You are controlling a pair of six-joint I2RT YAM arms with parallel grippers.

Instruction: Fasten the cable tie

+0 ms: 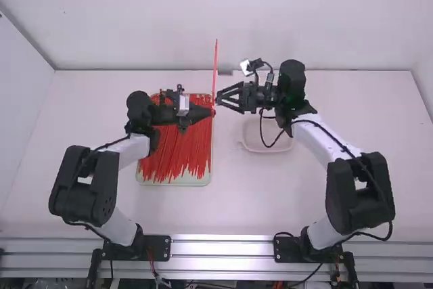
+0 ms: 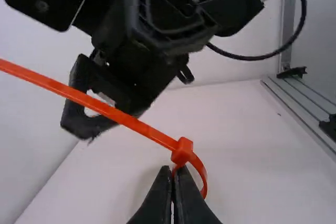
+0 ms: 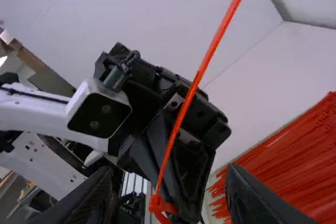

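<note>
My left fingers (image 2: pixel 164 200) are pinched shut on the cable tie (image 1: pixel 215 86) just below its head (image 2: pixel 182 149), mid-frame in the high view. Its tail (image 1: pixel 216 55) stands straight up between my half-open right fingers (image 3: pixel 94 198), which I judge better placed to pull it.

Your left arm (image 1: pixel 132 147) points its jaws to 3 o'clock, pinched together; your right arm (image 1: pixel 325 139) to 9 o'clock, half open.
</note>
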